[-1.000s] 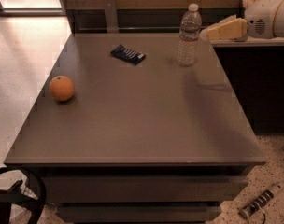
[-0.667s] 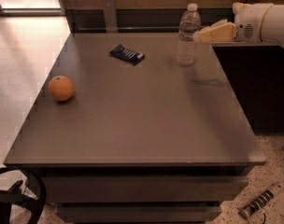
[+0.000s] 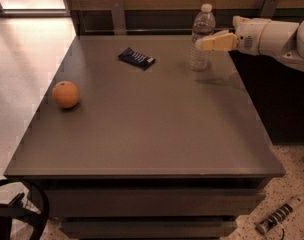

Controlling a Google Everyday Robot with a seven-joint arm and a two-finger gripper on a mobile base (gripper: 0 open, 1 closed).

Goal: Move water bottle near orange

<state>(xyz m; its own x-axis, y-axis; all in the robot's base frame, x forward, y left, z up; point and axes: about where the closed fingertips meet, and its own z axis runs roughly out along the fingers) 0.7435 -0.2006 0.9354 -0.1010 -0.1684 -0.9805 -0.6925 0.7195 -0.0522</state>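
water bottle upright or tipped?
Upright: the water bottle stands on its base on the table, cap up. The claw is at its side, mid-height.

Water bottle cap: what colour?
White cap, camera view. Gripper is at the water bottle, mid-height.

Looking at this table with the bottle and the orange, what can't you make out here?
All in the camera view:
Whether the gripper touches the bottle: they overlap from this angle.
The snack bar print: too small.
The rest of the arm: cut off by the right edge.
The black hoop at lower left: cut off by the frame corner.
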